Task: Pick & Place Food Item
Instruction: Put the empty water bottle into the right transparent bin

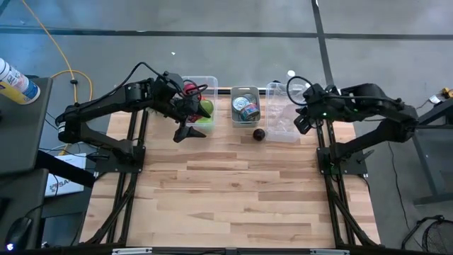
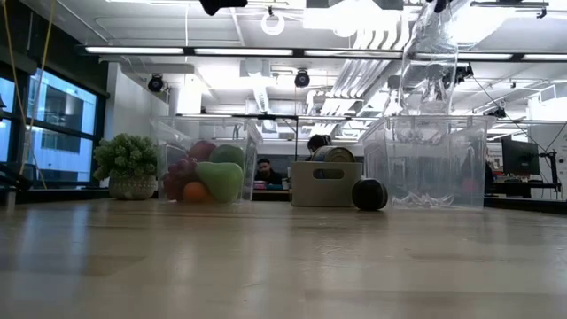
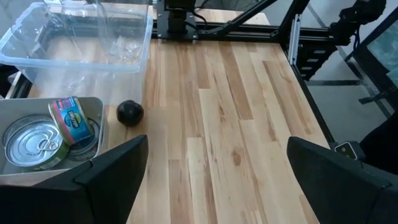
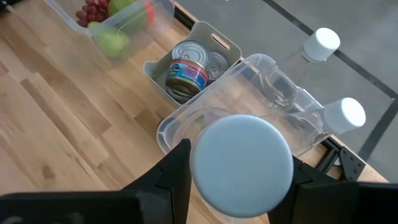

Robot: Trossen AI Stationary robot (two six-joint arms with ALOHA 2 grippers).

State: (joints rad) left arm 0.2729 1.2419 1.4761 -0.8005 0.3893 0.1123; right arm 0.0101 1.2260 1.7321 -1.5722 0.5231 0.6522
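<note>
Light wooden slatted tabletop with three containers in a row along the far edge. Clear plastic bin of fruit on the left side: red grapes, green pear/apple, an orange visible in low view. Grey plastic bin of tin cans in the middle, one can with a colourful label. Large clear plastic bin on the right side, holding clear bottles.

Small dark round food item lies on the tabletop, just in front of the gap between the grey bin and the large clear bin, touching neither end effector.

Left end effector hovers above the tabletop at the front edge of the fruit bin, fingers spread wide, nothing between them.

Right end effector is over the large clear bin, fingers closed on a clear plastic bottle with a white cap; bottle hangs upright above the bin in low view. Two more white-capped bottles lie in that bin.

Potted green plant on the tabletop, left of the fruit bin.
</note>
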